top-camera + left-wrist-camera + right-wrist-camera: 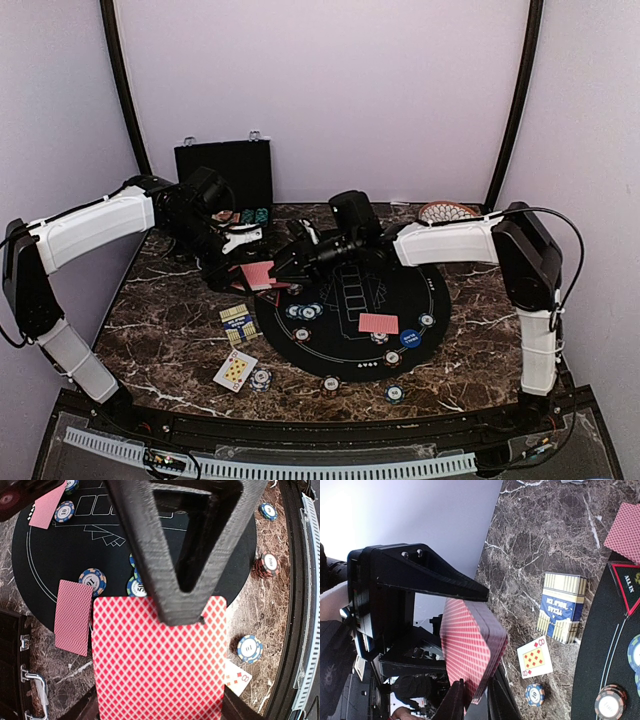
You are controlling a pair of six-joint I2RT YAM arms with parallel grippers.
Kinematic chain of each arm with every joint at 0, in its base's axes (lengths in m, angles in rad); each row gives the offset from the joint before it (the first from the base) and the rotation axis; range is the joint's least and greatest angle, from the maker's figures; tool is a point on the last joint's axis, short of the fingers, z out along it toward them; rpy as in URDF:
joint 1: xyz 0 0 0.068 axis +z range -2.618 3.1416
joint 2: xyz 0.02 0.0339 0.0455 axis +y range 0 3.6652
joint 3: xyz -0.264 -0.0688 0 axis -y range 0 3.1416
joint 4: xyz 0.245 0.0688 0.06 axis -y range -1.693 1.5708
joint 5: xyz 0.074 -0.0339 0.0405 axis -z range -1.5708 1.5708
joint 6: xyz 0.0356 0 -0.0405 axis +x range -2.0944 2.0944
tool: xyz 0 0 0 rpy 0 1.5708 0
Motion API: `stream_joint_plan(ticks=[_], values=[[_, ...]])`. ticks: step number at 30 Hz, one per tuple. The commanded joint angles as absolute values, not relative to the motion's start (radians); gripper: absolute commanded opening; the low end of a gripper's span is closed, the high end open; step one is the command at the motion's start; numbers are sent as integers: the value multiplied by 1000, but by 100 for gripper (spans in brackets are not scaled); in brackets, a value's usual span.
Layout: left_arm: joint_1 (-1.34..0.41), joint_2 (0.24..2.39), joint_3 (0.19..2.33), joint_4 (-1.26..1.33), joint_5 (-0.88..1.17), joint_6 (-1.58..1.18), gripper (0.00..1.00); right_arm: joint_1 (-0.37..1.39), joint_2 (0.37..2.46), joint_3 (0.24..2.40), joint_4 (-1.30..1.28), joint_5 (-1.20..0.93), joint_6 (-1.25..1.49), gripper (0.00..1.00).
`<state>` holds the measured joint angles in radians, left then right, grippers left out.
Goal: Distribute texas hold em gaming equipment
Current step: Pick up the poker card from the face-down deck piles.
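Over the left rim of the round black mat [350, 300], the left end effector [240, 262] is clamped on 1 deck [258, 273], red-diamond back up, held off the surface [170, 330]. The right end effector [290, 262] is nosed right up against it.

From the left wrist, the deck [160, 655] fills the lower middle of the frame. Its long axis runs in line with the V-shaped finger [175, 580] pressed on its back.

The right wrist sees that same deck [470, 650] edge-on and tilted, its thickness showing. Its own end effector [477, 690] has 2 fingers flanking the deck's lower edge. I cannot tell whether they are pinching it or just alongside.

From above I count 1 face-down card [378, 323] on the mat, long axis left to right. There is 1 face-up 8 of diamonds [235, 370] lying skewed on the surface and 1 blue button disc [409, 338] just right of the face-down card.

I make it 8 single poker chips [330, 384], plus a tight cluster at the mat's left rim that I cannot split. There is also 1 card box [238, 322] lying flat.

The left wrist adds a second face-down card [72, 615], straddling the mat's edge and upright in the frame. The arms cover that spot from above. The black case [225, 170] stands open at the back.
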<state>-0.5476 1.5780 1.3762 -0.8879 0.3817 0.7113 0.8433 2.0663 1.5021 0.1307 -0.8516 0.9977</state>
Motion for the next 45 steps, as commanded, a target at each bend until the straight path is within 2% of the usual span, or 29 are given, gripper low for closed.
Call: stream_joint_plan(ticks=[1,13,25,32,43,45], values=[[-541,1560,1403,-897,377,717,0,838,2008,1461,232,-878,1058,16],[-541,1561,1399,-897,373,719,0,839,2006,1454,238,-881,1075,13],[-541,1562,1390,-891,360,726,0,836,2008,1437,318,-904,1153,0],[-541,1562,1387,-887,345,731,0,819,1986,1373,463,-922,1262,0],[-541,1563,1380,-883,335,739,0,786,1928,1282,548,-918,1327,0],[-541,1561,1380,-881,336,737,0,787,1931,1296,490,-916,1285,12]])
